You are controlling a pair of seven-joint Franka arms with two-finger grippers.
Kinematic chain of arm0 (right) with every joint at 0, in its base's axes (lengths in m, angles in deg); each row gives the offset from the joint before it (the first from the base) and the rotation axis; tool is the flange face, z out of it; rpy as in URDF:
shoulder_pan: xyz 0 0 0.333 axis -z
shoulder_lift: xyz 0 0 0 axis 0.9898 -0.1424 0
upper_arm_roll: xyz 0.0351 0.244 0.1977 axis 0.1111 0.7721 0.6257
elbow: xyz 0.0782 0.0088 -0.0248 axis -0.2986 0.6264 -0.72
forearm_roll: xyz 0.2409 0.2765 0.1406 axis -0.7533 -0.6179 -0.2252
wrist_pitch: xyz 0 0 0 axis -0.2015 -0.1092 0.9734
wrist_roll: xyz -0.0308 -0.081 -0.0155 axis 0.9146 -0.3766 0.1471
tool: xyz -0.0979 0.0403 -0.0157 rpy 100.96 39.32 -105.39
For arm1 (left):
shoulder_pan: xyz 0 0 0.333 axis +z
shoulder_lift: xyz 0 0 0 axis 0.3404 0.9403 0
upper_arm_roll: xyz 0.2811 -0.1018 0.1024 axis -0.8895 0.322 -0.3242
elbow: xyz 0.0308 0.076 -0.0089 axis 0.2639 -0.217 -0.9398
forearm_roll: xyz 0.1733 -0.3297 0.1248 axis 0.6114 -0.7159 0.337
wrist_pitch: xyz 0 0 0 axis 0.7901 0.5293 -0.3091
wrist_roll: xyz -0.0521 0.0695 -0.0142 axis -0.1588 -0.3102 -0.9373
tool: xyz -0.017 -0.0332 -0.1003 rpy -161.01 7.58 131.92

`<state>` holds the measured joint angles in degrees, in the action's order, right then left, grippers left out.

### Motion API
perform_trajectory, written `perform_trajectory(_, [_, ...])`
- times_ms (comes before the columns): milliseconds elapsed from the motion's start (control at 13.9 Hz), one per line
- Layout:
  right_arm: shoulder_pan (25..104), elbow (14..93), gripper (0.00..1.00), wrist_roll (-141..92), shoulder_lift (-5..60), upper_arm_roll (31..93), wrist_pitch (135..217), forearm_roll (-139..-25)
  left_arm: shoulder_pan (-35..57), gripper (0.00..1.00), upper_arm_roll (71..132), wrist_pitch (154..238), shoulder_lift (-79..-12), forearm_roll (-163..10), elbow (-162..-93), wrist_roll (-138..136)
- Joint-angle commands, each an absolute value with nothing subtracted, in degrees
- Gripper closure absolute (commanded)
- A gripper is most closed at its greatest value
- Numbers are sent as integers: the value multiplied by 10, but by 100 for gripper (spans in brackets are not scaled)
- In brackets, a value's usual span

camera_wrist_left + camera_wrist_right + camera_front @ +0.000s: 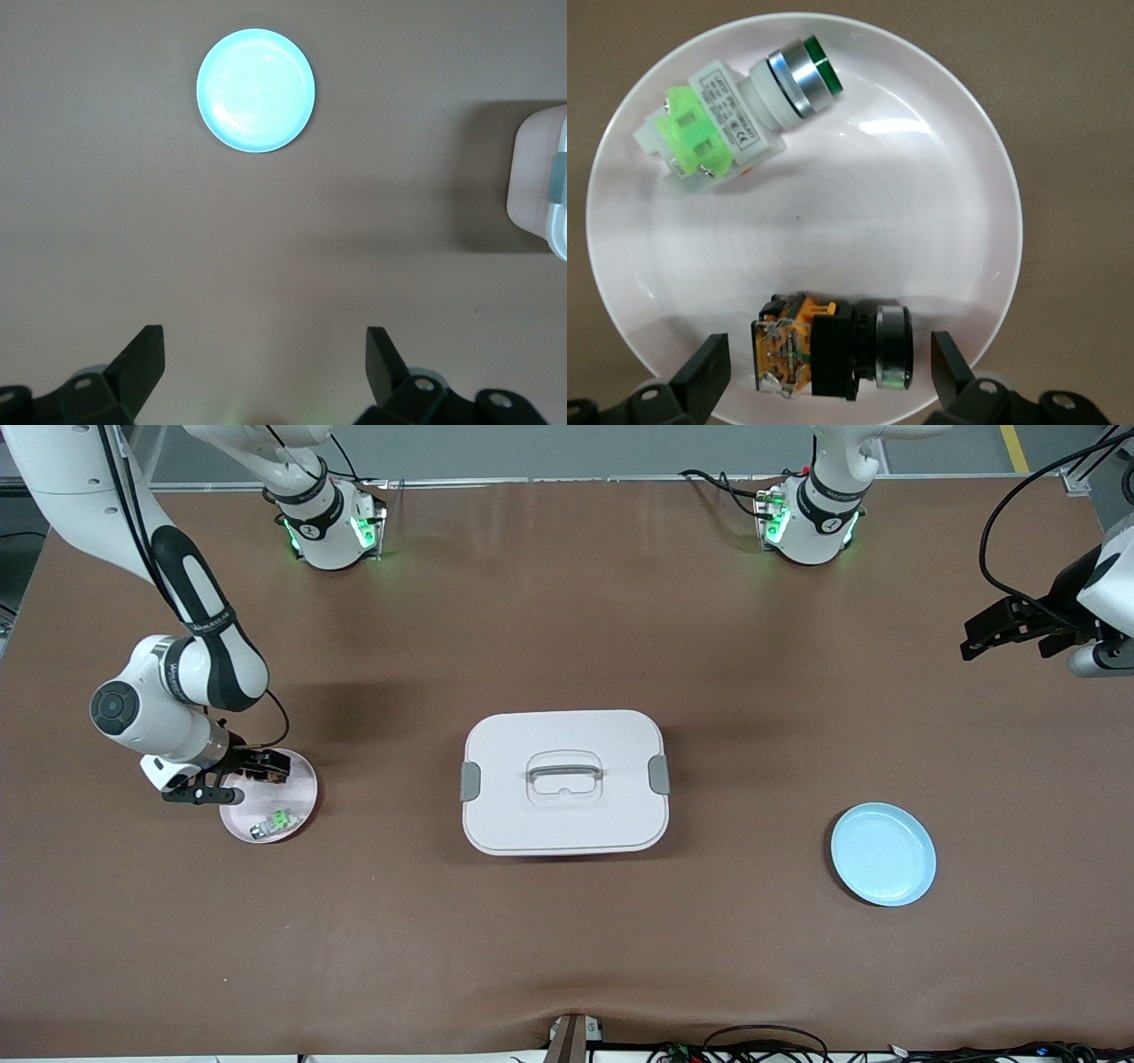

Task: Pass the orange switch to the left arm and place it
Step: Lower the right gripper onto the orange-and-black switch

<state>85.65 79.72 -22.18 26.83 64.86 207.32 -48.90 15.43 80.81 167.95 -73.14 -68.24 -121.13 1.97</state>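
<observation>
Brown-covered table, grey floor

A brown table cover is seen throughout; centre frame, a white rounded box with grey latches; lower right, a pale blue round plate; left, a pink round plate bearing a black-and-orange switch and a green-and-white switch

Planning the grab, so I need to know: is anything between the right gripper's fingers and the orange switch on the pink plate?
Nothing visible. The right gripper, open, hangs over the orange switch, which lies between its fingers on the pink plate. The green switch lies apart.
</observation>
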Motion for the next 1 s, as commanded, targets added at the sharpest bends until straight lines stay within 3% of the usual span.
perform_trajectory(0, [856, 799, 0, -213, 262, 649, 2085, -495, 152, 0, 809, 1671, -727, -678, -1193, 26])
perform_trajectory(502, [853, 799, 0, -217, 256, 649, 2083, -495, 154, 0, 809, 1671, -726, -678, -1193, 26])
perform_trajectory(574, [851, 799, 5, -217, 257, 649, 2079, -495, 155, 0, 809, 1671, -727, -678, -1193, 26])
perform_trajectory(789, [851, 799, 90, -220, 258, 649, 2076, -496, 155, 0, 809, 1671, -727, -678, -1193, 26])
perform_trajectory(861, [852, 799, 100, -220, 258, 649, 2076, -496, 155, 0, 809, 1671, -726, -678, -1193, 26])
perform_trajectory(933, [852, 799, 100, -221, 257, 649, 2076, -497, 155, 0, 809, 1671, -727, -678, -1193, 26])
